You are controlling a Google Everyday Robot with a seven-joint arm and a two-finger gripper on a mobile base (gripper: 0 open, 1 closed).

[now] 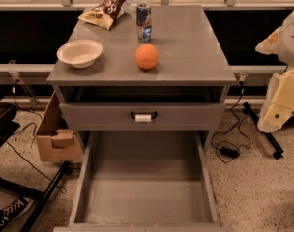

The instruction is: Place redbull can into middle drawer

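Redbull can (144, 21), one, behind one ball (147, 56), one drawer (82, 182) open, gripper (281, 103) right, jaws unclear

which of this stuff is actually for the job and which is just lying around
For the job: redbull can, standing on top of the cabinet; middle drawer, pulled open; hand, at the right edge beside the cabinet.

Lying about: brown crisp bag, white bowl, orange ball, cardboard box on the floor.

It looked like a robotics test lab: a lone grey cabinet (190, 42) stood on a speckled floor (256, 192) among loose black cables (228, 150) and a cardboard box (51, 132), with the robot's gripper (281, 98) at the right edge.
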